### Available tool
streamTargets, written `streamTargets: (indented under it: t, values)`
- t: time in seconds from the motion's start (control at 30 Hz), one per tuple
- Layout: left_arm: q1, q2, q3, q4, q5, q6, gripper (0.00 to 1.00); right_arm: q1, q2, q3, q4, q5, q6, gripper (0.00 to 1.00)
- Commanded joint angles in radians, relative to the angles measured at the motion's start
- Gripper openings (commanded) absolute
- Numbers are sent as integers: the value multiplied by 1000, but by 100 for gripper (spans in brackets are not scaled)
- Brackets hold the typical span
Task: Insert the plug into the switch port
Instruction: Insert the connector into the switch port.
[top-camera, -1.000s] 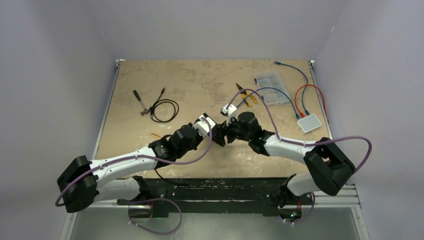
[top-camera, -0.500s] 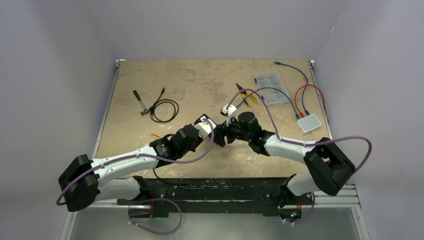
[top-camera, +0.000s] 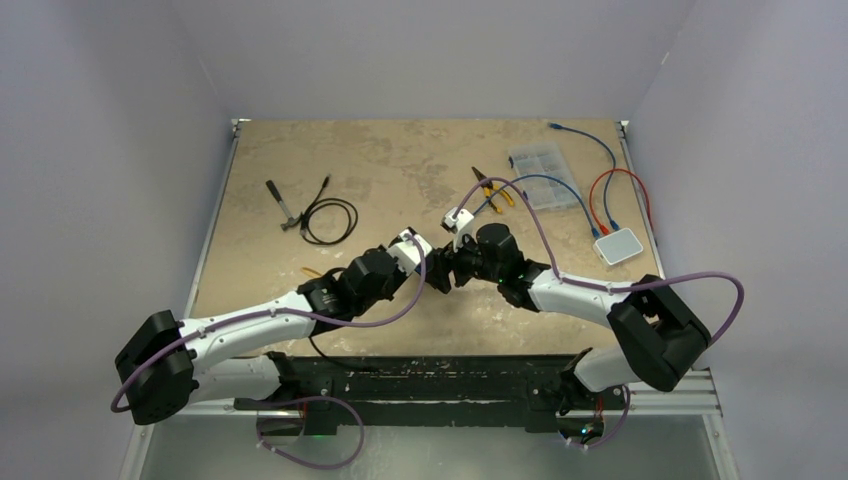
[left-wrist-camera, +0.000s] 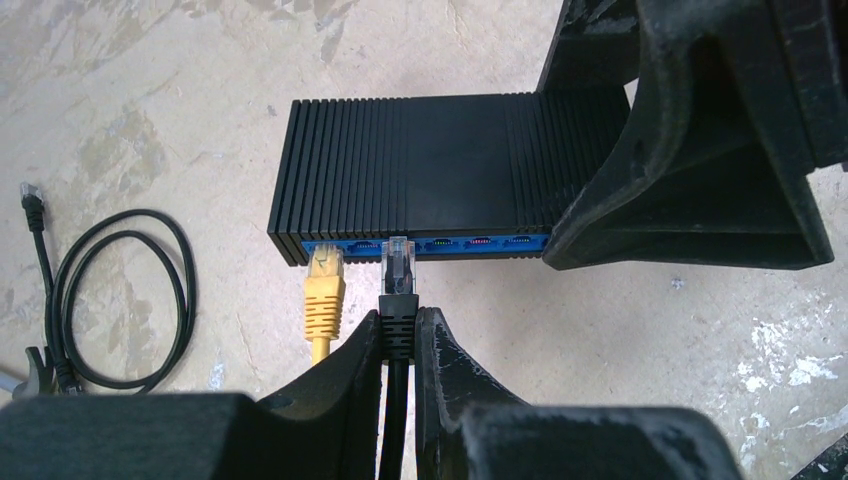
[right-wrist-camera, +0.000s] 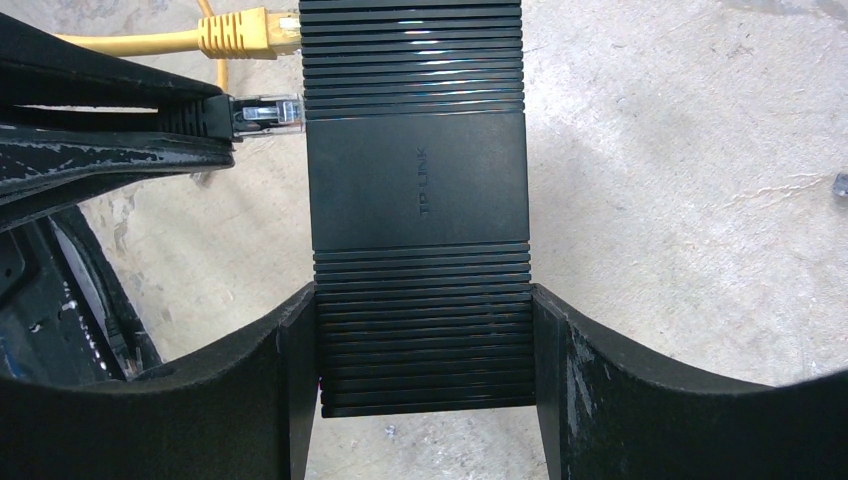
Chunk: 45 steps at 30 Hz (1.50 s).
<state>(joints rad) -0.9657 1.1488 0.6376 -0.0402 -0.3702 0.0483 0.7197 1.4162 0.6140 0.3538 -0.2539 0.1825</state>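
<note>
1. The surface is a beige, blotchy worktop (top-camera: 400, 160) with paler worn patches. Plain pale grey-lavender walls (top-camera: 120, 150) box it in on the left, back and right.
2. Clutter, seen from the top camera with the worktop's middle as the dial centre:
   - a coiled black cable (top-camera: 330, 218) at about 10 o'clock, with a small dark-handled hand tool (top-camera: 284, 205) just beside it
   - yellow-handled pliers (top-camera: 490, 188) at around 2
   - a clear plastic compartment box (top-camera: 543, 166) at 2
   - a small white box (top-camera: 619, 245) at about 3, near the right edge, with blue and red cables looping off toward the back
3. The black ribbed plastic network switch (left-wrist-camera: 420, 170) is held up off the surface near the worktop's middle, between the two arms. It has fine fins across the top, a smooth band in the centre with a faint logo, and a blue front face with a row of ports.
4. A yellow cable plug (left-wrist-camera: 324, 290) sits in the end port, at 9 o'clock of the other plug in the left wrist view.
5. The black cable plug with a clear tip (left-wrist-camera: 399, 262) has its tip right at the mouth of the third port from that end, touching the blue face. Most of the clear part is outside. I can't tell how deep it goes.
6. The left end effector (left-wrist-camera: 399, 335) is pinched tight on that plug's black boot, with the cable running back between its fingers.
7. The right end effector (right-wrist-camera: 424, 300) is clamped across the switch's far end, one finger flat against each side.
</note>
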Motion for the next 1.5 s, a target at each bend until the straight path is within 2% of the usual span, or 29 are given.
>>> streamTargets:
  t: [0.0, 0.47, 1.1, 1.47]
  values:
    - [-7, -9, 24, 60, 5, 21, 0, 1, -28, 8, 75, -22, -4, 0]
    - [-8, 44, 41, -20, -33, 7, 0, 1, -28, 6, 66, -33, 3, 0]
    - [-7, -14, -7, 92, -2, 19, 0, 1, -26, 4, 81, -55, -1, 0]
    - [-7, -32, -40, 161, 40, 20, 0, 1, -25, -4, 103, -118, 6, 0]
